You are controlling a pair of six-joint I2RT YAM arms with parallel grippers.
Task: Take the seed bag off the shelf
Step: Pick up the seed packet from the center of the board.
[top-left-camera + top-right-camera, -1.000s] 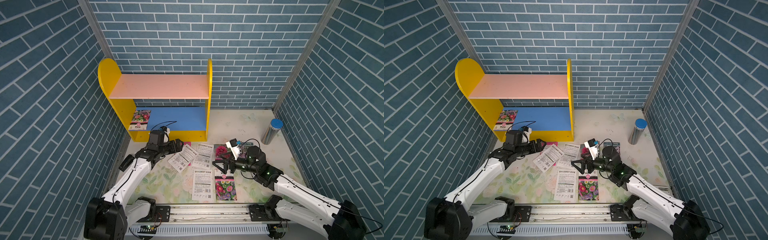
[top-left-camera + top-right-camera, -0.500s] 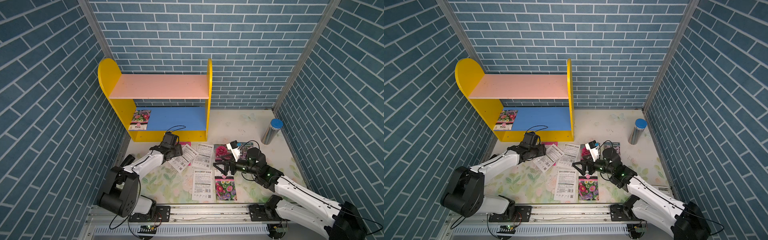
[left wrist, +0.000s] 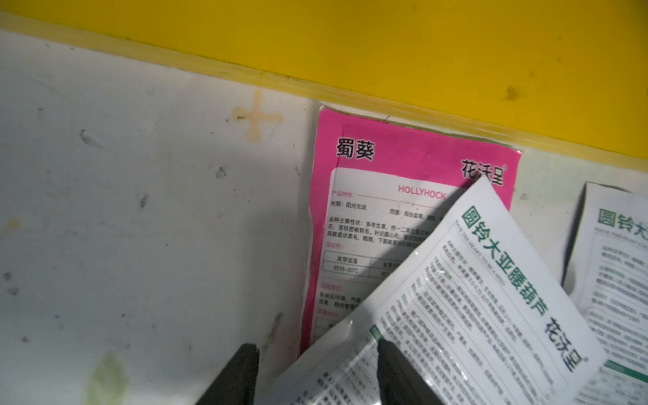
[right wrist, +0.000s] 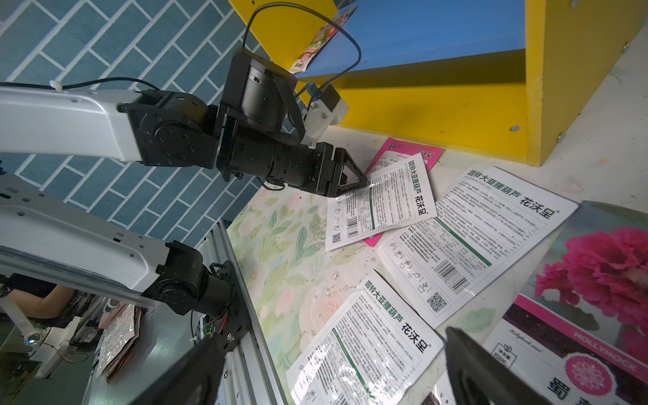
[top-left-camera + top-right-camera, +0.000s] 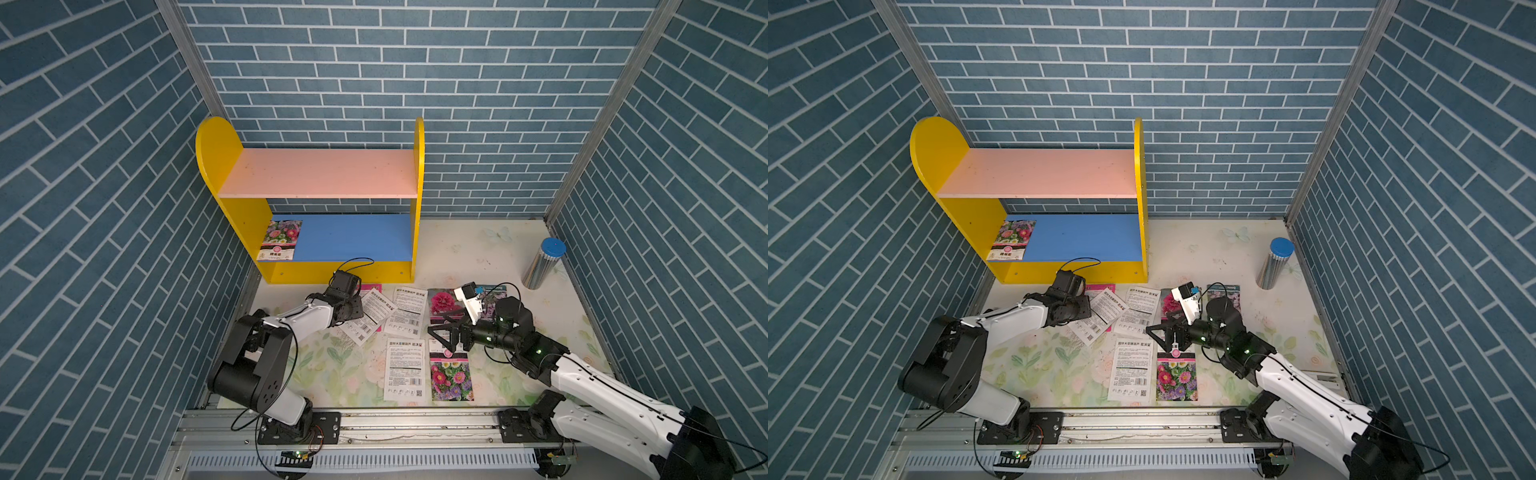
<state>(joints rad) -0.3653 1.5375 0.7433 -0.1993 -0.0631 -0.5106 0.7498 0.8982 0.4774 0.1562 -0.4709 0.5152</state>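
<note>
Left end effector [image 3: 315,347] half-spread, low; right end effector [image 5: 439,337] wide-spread.

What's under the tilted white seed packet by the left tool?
A pink hollyhock packet lies under it, its top end and one long edge showing. The white packet covers the rest, so whatever else lies beneath cannot be seen.

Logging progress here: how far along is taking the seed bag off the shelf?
So far: the pink upper board is bare, and several packets lie on the table. In hand: nothing gripped; the left gripper, jaws apart, sits at a white packet on the table; the right gripper is open. Left: one seed bag lies on the blue lower board.
</note>
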